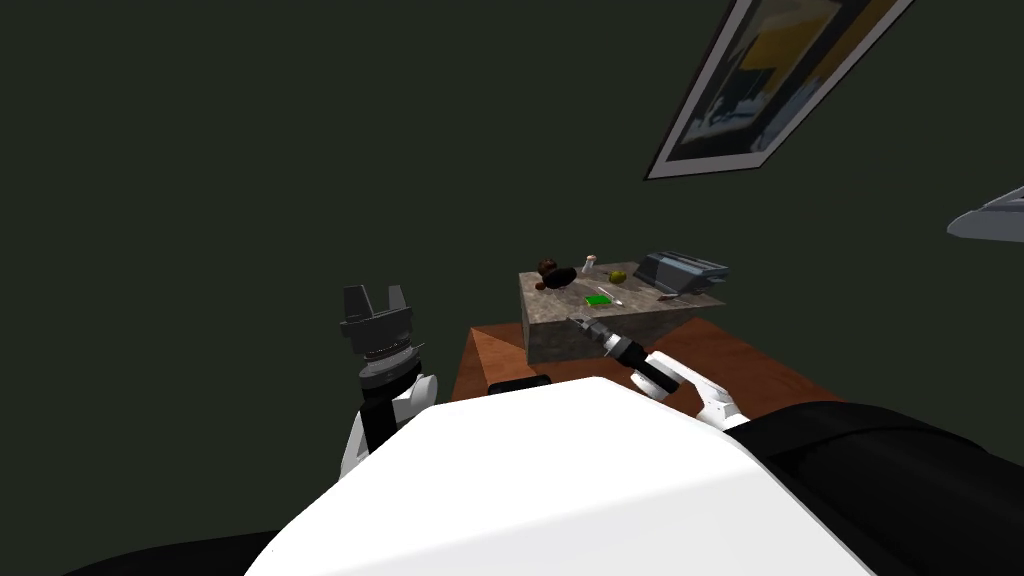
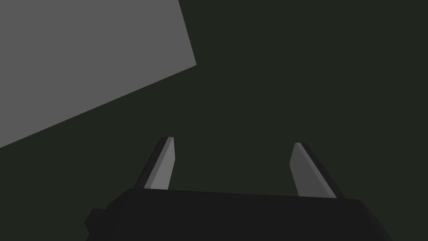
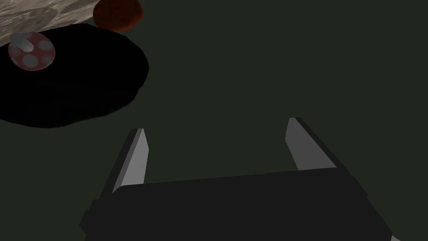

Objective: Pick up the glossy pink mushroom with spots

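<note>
Far edge of stone block (image 1: 560, 325): spotted pink mushroom (image 3: 31, 52), beside black lump (image 3: 75, 79). Near edge: right gripper (image 3: 217, 127), spread wide, empty, nearer, aimed wide of mushroom. Well off block: left gripper (image 2: 234, 142), likewise spread, empty.

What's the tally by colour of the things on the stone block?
Black lump: 1
Dark brown lump: 1
Red-brown ball: 1
Pink spotted mushroom: 1
Yellow-green round thing: 1
Green flat piece: 1
White thin stick: 1
Grey boxy device: 1
Total: 8
</note>
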Available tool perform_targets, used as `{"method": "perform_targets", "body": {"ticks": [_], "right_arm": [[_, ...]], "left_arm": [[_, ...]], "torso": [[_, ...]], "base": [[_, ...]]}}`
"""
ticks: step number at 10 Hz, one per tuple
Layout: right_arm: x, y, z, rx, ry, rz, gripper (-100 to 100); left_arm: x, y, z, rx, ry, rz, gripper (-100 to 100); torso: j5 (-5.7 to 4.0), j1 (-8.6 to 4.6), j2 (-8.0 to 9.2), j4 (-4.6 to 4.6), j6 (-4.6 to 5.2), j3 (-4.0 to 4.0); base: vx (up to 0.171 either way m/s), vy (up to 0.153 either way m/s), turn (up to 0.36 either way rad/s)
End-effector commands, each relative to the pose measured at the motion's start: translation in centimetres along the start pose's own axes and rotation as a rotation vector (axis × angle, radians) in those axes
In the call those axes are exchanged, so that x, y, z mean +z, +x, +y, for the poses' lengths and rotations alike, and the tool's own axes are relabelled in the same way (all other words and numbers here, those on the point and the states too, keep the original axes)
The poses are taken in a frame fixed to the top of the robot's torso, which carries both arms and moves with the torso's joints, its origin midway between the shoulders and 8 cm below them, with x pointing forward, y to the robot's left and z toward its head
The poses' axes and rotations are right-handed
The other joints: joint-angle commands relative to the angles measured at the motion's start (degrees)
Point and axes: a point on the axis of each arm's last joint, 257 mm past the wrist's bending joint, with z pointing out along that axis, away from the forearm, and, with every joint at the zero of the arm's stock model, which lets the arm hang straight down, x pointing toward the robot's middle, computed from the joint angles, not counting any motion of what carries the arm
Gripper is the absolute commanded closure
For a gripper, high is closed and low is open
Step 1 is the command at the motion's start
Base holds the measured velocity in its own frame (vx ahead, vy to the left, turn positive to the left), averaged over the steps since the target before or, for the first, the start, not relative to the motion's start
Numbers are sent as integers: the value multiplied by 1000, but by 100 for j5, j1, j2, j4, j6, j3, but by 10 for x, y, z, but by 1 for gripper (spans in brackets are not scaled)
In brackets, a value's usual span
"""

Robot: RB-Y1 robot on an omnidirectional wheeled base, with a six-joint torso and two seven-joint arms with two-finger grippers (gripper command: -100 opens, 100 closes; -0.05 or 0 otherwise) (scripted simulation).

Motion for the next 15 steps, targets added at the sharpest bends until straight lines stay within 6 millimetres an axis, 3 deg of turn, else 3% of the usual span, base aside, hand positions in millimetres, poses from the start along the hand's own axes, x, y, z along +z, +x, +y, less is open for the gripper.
{"method": "perform_targets", "body": {"ticks": [1, 4, 7, 8, 9, 10, 11, 12, 14, 15], "right_arm": [[-9, 15, -21, -76, 23, 71, -100], [-20, 23, -42, -164, 37, 148, -100], [-41, 34, -81, -306, 67, 269, -100], [-42, 34, -84, -314, 69, 277, -100], [-53, 39, -103, -371, 89, 328, -100], [-54, 36, -106, -388, 84, 340, -100], [-66, 39, -125, -450, 102, 394, -100], [-67, 36, -127, -462, 99, 401, -100], [-90, 35, -163, -588, 123, 506, -100], [-93, 32, -168, -603, 128, 519, -100]], "left_arm": [[0, 0, 0, 0, 0, 0, 0], [0, 0, 0, 0, 0, 0, 0], [0, 0, 0, 0, 0, 0, 0], [0, 0, 0, 0, 0, 0, 0], [0, 0, 0, 0, 0, 0, 0], [0, 0, 0, 0, 0, 0, 0], [0, 0, 0, 0, 0, 0, 0], [0, 0, 0, 0, 0, 0, 0], [0, 0, 0, 0, 0, 0, 0], [0, 0, 0, 0, 0, 0, 0]], "torso": [[0, 0, 0, 0, 0, 0], [-1, 0, -5, -1, -2, -3], [-2, -5, -6, -2, 1, -4], [-2, -2, -6, -2, 0, -3], [-2, -10, -5, -1, 1, -3], [-2, -5, -10, -2, -1, -6], [-2, -10, -9, -2, 2, -6], [-3, -9, -12, -3, 0, -7], [-4, -15, -18, -4, -1, -10], [-3, -9, -31, -7, -3, -18]], "base": [[18, 94, 113], [21, 84, 68], [30, 89, 80], [27, 63, 52], [42, 82, 126], [39, 64, 45], [48, 69, 94], [44, 51, 50], [85, 65, 131], [76, 73, 56]]}}
